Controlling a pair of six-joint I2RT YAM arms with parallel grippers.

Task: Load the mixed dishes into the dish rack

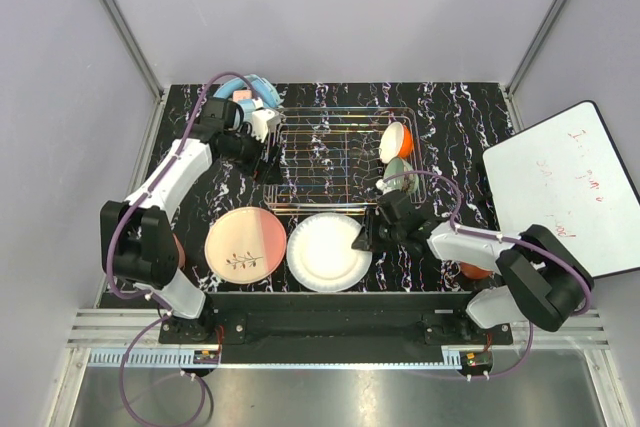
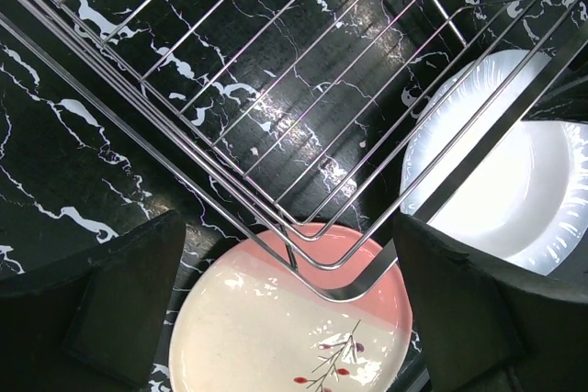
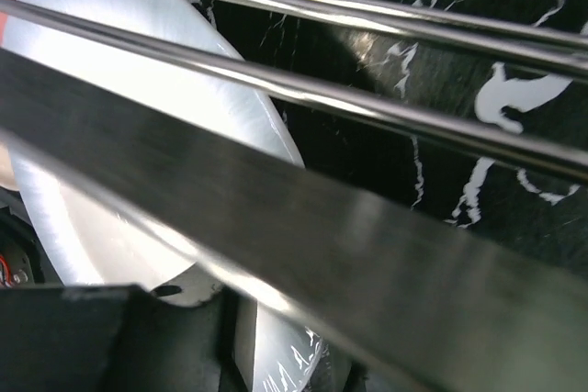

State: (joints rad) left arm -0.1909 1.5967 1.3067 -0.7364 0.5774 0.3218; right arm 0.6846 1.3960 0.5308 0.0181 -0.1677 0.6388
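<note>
**Dishes and rack.**
- The plain white plate (image 1: 329,251) is lying flat on the black marbled tabletop (image 1: 455,117), just in front of the dish rack (image 1: 320,152).
- The pink-and-cream plate with leaf sprig (image 1: 245,244) is lying flat just to its left. The two rims are close together or touching; it cannot be told which.
- In the right part of the rack, an orange-red mug (image 1: 397,137) is seen with its white inside facing the camera. A pale green bowl (image 1: 400,173) is lodged just in front of it.

**Right gripper** (image 1: 363,238). It is placed at the right edge of the white plate, by the rack's near rail. In the wrist view the plate (image 3: 110,34) is seen behind blurred rack bars (image 3: 322,227), with one dark finger (image 3: 83,337) low in the frame. Whether the jaws are closed on the plate cannot be told.

**Left gripper** (image 1: 268,164). It is held at the rack's left side, fully spread and empty. In its wrist view the rack corner (image 2: 459,176) is seen between the fingers (image 2: 101,309), with both plates below.

**Surroundings.** Blue headphones (image 1: 258,87) are lying behind the rack's left corner. A white board (image 1: 560,187) is lying at the table's right.
</note>
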